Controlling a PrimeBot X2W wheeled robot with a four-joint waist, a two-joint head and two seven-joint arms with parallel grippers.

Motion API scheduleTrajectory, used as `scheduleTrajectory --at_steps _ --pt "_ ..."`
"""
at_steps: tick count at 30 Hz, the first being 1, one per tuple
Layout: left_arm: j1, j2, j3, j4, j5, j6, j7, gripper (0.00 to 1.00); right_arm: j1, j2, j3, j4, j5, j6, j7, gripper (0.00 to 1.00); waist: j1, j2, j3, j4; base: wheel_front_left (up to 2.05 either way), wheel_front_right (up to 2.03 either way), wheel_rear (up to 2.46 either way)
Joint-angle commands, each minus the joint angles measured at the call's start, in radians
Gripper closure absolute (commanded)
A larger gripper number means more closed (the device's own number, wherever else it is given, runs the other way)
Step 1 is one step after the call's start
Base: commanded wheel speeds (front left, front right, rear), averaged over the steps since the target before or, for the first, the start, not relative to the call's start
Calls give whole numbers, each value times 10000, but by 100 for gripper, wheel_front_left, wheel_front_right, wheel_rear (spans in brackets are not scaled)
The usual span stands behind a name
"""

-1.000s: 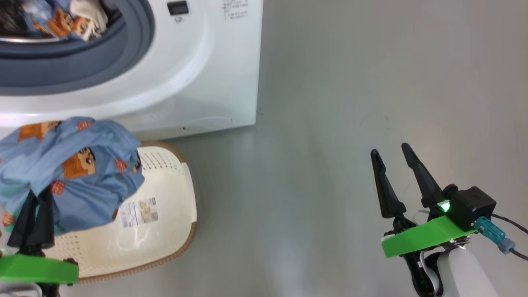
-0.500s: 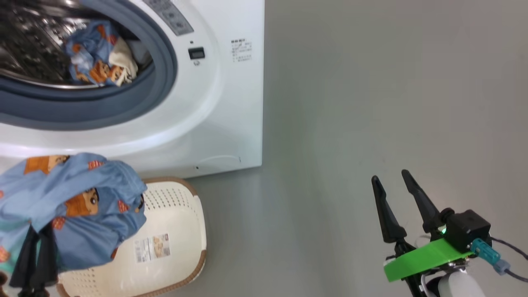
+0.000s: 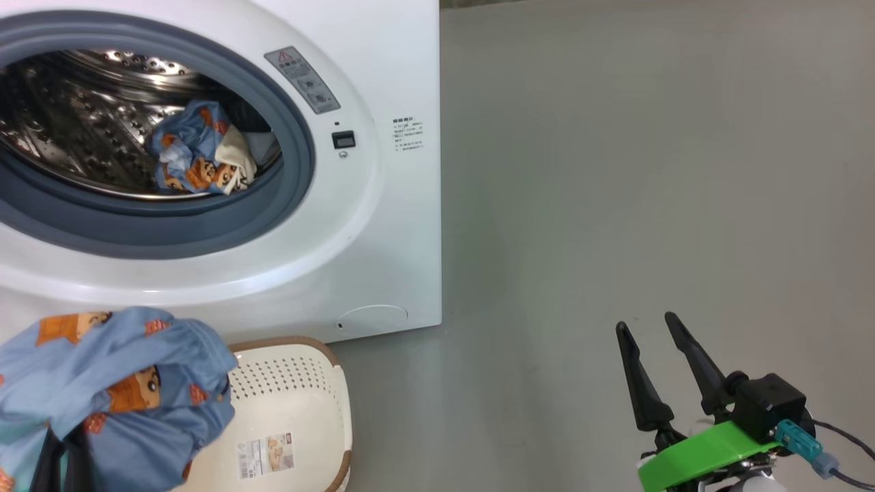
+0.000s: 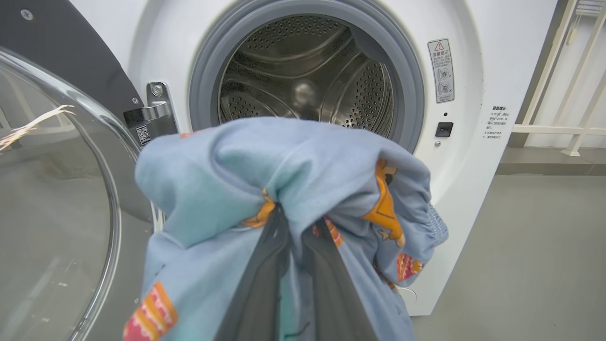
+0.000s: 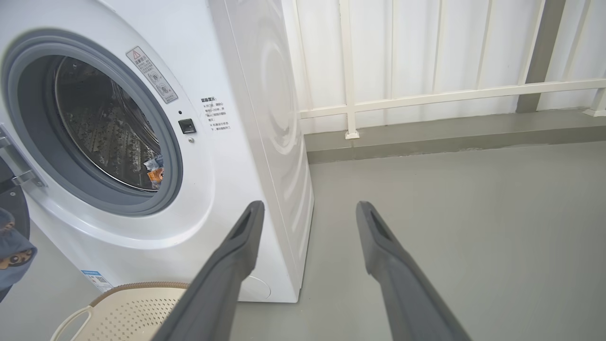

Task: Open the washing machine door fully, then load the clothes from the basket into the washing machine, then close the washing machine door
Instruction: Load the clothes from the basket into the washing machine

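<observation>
Left gripper [image 4: 298, 222], clamped on a blue garment [image 3: 116, 389], hangs just before the washing machine [image 3: 383, 225]. The head view has tilted up to the drum [image 3: 82, 130] (another garment [image 3: 198, 154] inside), so loading looks next; right of the machine, right gripper [image 3: 646, 321] waits, fingers apart.

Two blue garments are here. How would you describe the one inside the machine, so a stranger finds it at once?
Find the white washing machine and look through its round opening into the steel drum. Low on the drum's right lies a crumpled blue garment with orange prints and a cream patch. The other blue garment hangs outside near the basket, held by the left gripper.
</observation>
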Motion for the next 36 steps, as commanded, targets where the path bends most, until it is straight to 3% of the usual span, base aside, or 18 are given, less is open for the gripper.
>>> scheduleTrajectory --at_steps 1,20,36 --pt "-58 51 405 -361 124 -27 -93 100 75 1 208 -229 -54 16 -48 0 0 0 -91 38 0 0 0" --pt "545 -349 322 -626 409 -27 -93 100 337 1 121 -300 -117 16 -48 0 0 0 -504 247 0 0 0" --pt "-489 -315 -136 -393 -109 -27 -93 100 124 1 204 -446 95 16 -48 0 0 0 429 302 0 0 0"
